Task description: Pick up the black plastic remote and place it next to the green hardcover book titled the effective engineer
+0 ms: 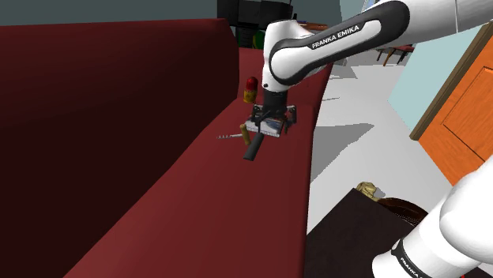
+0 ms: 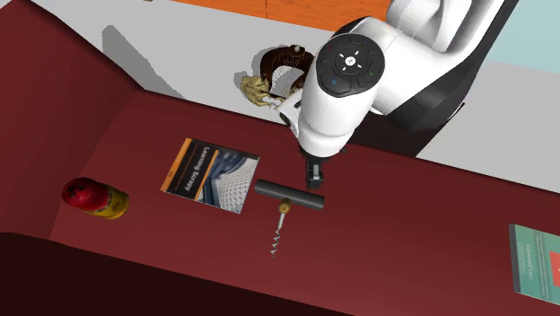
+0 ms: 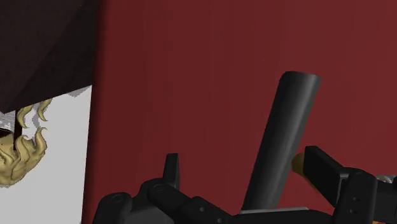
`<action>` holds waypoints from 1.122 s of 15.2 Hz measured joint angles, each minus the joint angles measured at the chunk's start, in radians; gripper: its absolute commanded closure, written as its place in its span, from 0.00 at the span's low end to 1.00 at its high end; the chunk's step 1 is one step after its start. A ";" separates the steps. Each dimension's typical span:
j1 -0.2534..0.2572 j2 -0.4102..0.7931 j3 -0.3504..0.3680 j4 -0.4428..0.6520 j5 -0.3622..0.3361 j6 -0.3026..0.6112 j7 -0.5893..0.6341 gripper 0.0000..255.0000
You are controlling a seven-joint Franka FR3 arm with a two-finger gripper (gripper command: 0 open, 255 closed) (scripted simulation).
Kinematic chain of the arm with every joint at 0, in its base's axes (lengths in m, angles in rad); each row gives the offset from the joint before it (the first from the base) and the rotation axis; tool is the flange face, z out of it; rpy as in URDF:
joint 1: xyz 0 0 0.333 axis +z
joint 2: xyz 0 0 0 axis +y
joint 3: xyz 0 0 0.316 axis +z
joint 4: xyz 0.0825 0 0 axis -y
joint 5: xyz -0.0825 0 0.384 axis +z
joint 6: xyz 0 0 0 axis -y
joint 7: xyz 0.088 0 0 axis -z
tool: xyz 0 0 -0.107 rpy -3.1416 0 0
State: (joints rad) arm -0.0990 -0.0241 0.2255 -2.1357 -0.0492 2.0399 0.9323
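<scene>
Big dark red couch takes up most of it. The white arm reads FRANKA EMIKA. The green book lies at the second exterior view's right edge, title too small to read. The black remote lies flat on the seat, well apart from that book, right by a corkscrew. The gripper has its fingers spread either side of the remote's end, not clamped on it.

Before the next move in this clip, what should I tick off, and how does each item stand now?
1. Remote between the hand's fingers: ok.
2. Fingers shut on it: not ok, they stand apart.
3. Corkscrew away from the remote: not ok, its handle sits against it.
4. Green book in sight: ok, at the second exterior view's right edge.
5. Remote off the sofa: not ok, it lies on the seat.
</scene>
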 measured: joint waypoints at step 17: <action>-0.006 0.360 -0.028 0.231 -0.096 0.107 0.324 0.00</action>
State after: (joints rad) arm -0.1051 0.3362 0.1977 -1.9046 -0.1447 2.1468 1.2565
